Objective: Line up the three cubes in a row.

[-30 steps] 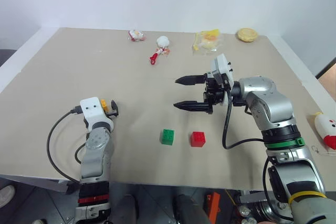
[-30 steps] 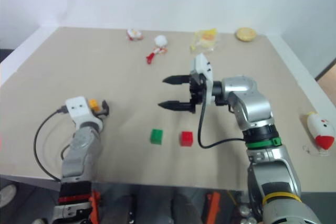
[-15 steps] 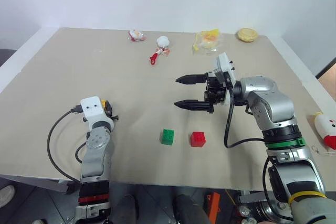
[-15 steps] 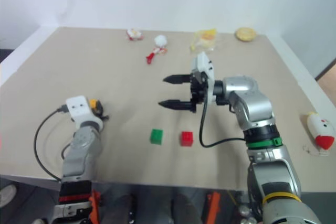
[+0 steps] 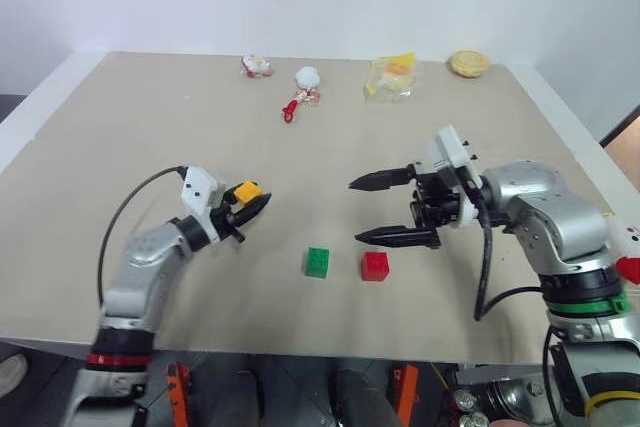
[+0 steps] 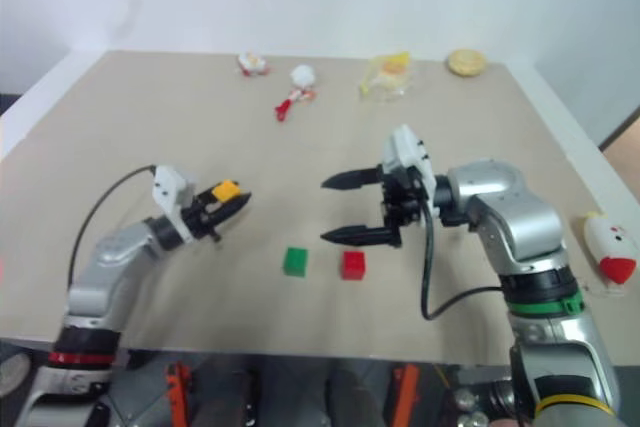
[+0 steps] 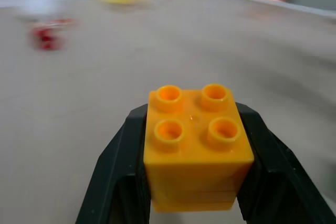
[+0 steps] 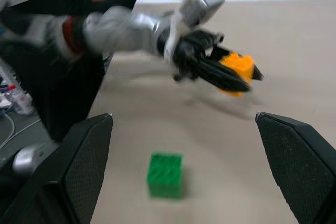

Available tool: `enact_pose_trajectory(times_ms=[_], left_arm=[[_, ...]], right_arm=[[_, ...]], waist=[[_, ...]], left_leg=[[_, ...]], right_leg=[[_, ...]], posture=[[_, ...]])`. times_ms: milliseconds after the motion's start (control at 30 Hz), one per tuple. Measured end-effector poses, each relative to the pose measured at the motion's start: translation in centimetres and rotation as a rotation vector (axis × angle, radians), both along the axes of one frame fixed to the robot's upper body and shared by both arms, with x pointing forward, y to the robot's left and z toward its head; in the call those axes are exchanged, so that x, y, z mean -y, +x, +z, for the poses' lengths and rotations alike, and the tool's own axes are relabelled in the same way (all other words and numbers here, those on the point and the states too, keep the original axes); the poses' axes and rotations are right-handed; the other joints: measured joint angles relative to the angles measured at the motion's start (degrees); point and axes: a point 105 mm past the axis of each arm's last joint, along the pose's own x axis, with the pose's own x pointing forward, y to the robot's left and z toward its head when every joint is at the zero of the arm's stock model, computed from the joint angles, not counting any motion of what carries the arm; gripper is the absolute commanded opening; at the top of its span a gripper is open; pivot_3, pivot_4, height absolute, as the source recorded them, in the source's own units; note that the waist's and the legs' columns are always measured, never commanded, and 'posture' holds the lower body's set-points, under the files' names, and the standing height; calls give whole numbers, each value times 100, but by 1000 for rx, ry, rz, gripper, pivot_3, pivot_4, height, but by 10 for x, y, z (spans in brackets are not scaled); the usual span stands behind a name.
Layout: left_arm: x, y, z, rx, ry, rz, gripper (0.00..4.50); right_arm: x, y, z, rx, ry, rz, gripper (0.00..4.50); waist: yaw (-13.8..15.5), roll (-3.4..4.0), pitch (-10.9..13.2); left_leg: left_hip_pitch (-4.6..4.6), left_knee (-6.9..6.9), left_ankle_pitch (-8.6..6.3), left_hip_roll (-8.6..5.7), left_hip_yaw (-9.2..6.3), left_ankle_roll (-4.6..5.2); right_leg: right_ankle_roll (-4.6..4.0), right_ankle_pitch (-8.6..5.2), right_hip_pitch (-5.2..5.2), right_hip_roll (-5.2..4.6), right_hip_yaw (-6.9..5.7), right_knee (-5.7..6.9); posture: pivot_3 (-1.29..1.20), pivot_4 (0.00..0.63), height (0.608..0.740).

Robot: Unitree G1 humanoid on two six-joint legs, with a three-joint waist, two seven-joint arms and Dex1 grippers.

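Your left gripper (image 5: pixel 250 209) has its two smooth black fingers clamped on the yellow-orange cube (image 5: pixel 245 191), holding it clear above the table (image 5: pixel 120 147). From the left wrist view you can see that cube (image 7: pixel 195 150) is glossy moulded plastic, square-sided, with four round hollow studs on top, and a finger (image 7: pixel 113 177) presses flat against each side.

Your right gripper (image 5: pixel 385 209) hangs wide apart and holds nothing; its long, tapering fingers end in pointed tips, and their inner pads (image 8: pixel 84 161) look finely grained.

The green cube (image 5: pixel 318 261) and the red cube (image 5: pixel 375 266) sit side by side on the matte, beige table, near each other but not touching, just below the right gripper's lower finger. Both are studded blocks of the same shape. The held cube is well apart from them, to your left.
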Motion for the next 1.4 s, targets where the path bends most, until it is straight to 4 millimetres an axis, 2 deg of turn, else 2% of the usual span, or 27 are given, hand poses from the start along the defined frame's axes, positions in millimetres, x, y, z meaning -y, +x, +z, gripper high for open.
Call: enact_pose_trajectory(times_ms=[167,367,700,1233,1267,1400], left_arm=[[6,-22,-22,-66,144,-358,1373],[5,-24,-37,-86,246,-523,1373],[13,-21,-44,-59,308,-638,1373],[11,-21,-46,-66,298,-623,1373],[11,-22,-46,-65,296,-620,2406],[10,-26,-51,-95,282,-625,3692]], right_arm=[[1,-8,-5,1,-24,-12,4500],[5,-17,-6,9,-23,-59,4500],[11,-22,-6,6,-24,-108,4500],[14,-21,-4,12,-22,-121,4500],[13,-21,-3,15,-22,-120,4500],[13,-21,-2,19,-21,-118,4500]], waist=[[7,-1,0],[9,-1,0],[7,-2,1],[4,-1,0],[5,-1,0],[8,-1,0]], left_leg=[[-5,1,0,1,-1,0],[-11,3,0,2,-4,1],[-13,5,0,3,-4,1],[-9,7,0,7,-4,2],[-9,7,0,7,-4,2],[-11,7,0,7,-4,2]], right_leg=[[-23,-16,-1,0,-2,0],[-15,-13,-4,0,-3,0],[1,-4,-7,2,-1,4],[1,-3,-6,6,-1,9],[1,-3,-6,6,-1,9],[0,-4,-7,6,-1,10]], posture=[[0,150,740],[0,150,740],[0,150,740],[0,150,740],[0,150,740],[0,150,740]])
